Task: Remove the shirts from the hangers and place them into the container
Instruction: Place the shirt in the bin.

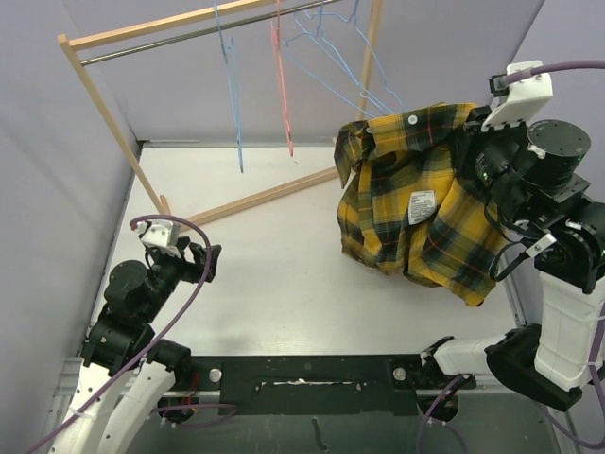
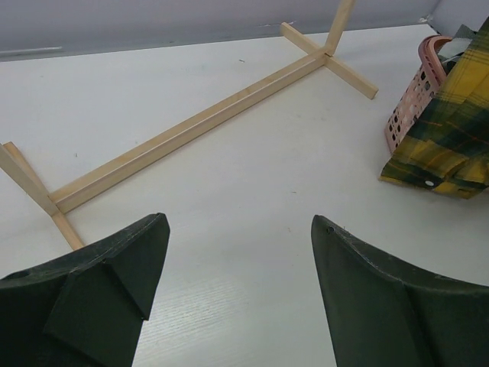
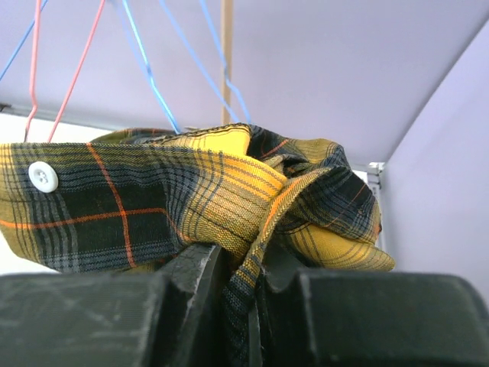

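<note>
Right pincer point(image 3: 244, 264) clamps yellow plaid shirt point(image 1: 406, 203), 2 o'clock over worktop point(image 1: 284, 284). Left pincer point(image 2: 238, 222) gapes empty, 8 o'clock. Only the left wrist view shows pink basket point(image 2: 412, 95), partly behind the shirt.

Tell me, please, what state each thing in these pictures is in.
plaid shirt, bunched, hanging from the right gripper.
right gripper, shut on the plaid shirt.
left gripper, open, empty, above the table.
pink-red hanger, bare, on the rail.
left blue hanger, bare, on the rail.
other blue hangers, slanting toward the shirt; whether one is inside it is unclear.
pink basket, upright, partly hidden by the shirt.
</note>
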Tool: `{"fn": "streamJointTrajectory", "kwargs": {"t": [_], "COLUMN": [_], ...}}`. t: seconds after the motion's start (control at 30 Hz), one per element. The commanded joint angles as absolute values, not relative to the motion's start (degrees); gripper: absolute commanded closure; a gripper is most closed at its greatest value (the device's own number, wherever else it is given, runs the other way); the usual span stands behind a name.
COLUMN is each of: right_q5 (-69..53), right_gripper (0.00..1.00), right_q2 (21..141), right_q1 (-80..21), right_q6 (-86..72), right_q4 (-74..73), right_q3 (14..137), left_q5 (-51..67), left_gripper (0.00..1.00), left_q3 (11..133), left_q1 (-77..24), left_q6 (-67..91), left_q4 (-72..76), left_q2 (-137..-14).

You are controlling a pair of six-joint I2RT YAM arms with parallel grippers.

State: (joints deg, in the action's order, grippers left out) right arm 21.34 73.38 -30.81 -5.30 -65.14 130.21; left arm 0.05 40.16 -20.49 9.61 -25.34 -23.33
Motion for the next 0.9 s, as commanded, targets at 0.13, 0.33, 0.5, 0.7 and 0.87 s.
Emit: {"fn": "streamJointTrajectory", "kwargs": {"t": [0.13,0.33,0.5,0.7,0.87], "right_q5": [34.4,39.5,24.1,-1.8,-5.0], "right_gripper": [1.0,0.98,0.95,1.0,1.0], "right_q2": [77.5,77.7,79.7,80.7,75.5], "right_q1": [-30.8,-30.4,-19.0,0.5,1.5], "right_q6": [1.5,2.9,-3.1,-10.1,-14.4], "right_q4": [-60.9,-58.2,-59.8,-54.5,-44.4], "right_q3": [140.7,132.0,127.3,106.7,85.1], "left_q5": [-0.2,-0.1,0.3,1.6,2.0], "left_gripper": [0.26,0.26,0.26,0.25,0.25], "left_q3": [41.2,41.2,41.1,41.0,41.0], "left_q1": [-20.1,-20.1,-20.2,-20.2,-20.1], "left_q6": [9.1,9.2,9.2,9.2,9.2], "left_q4": [-23.7,-23.7,-23.7,-23.6,-23.4], "left_q2": [-22.1,-21.9,-21.9,-22.8,-23.7]}}
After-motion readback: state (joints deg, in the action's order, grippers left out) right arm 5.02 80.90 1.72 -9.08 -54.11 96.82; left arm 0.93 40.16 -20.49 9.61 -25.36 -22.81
